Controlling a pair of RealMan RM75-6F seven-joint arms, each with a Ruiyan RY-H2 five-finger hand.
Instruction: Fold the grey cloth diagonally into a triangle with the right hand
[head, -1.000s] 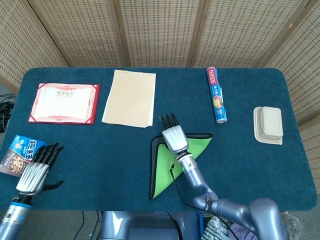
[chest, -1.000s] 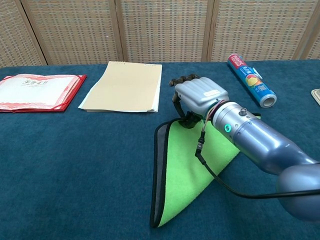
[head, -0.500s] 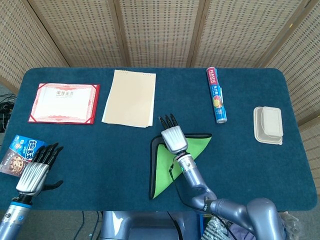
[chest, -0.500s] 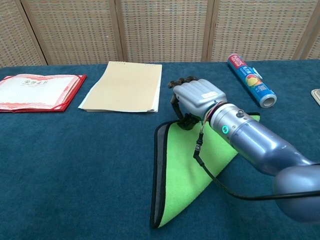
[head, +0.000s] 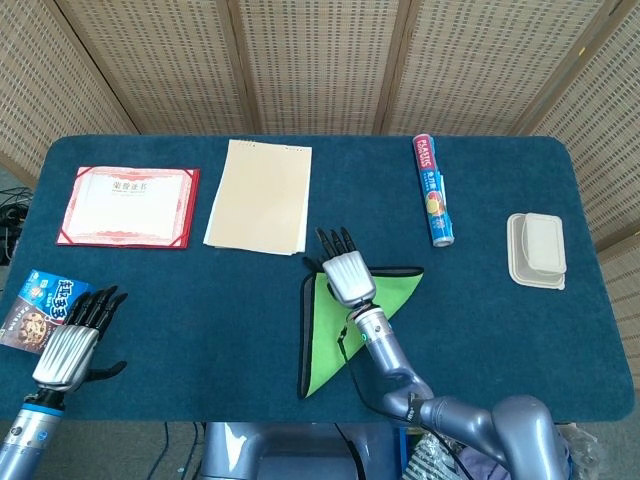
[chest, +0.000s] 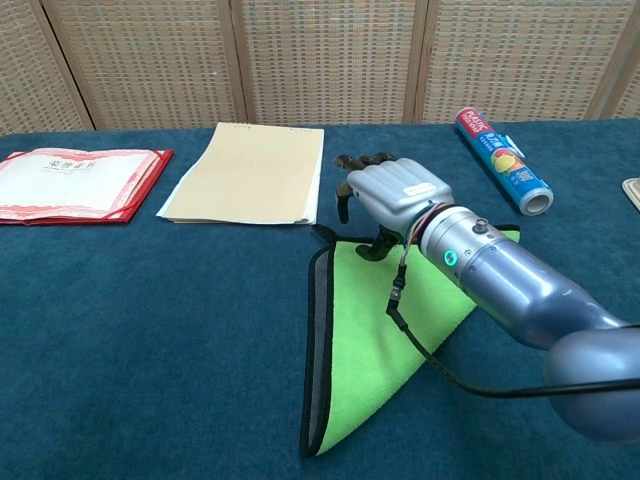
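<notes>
Cloth (head: 345, 325) (chest: 380, 335) lies near table (head: 500, 330) centre, folded into a triangle: green face up, grey edge along its 9 o'clock side, long point toward 6 o'clock. Right hand (head: 346, 272) (chest: 395, 195) sits over its 12 o'clock corner, fingers (head: 333, 240) (chest: 355, 162) loosely apart, reaching past the cloth edge toward 12; whether the thumb touches fabric, cannot tell. Left hand (head: 72, 340) at 8 o'clock, well apart, fingers spread, holding nothing.

Bare dark blue tabletop (head: 180, 310) across lower centre-left of head view, tan paper stack (head: 259, 196) just beyond silver right hand (head: 347, 274), blue cylindrical roll (head: 434, 190) upper right, well apart
</notes>
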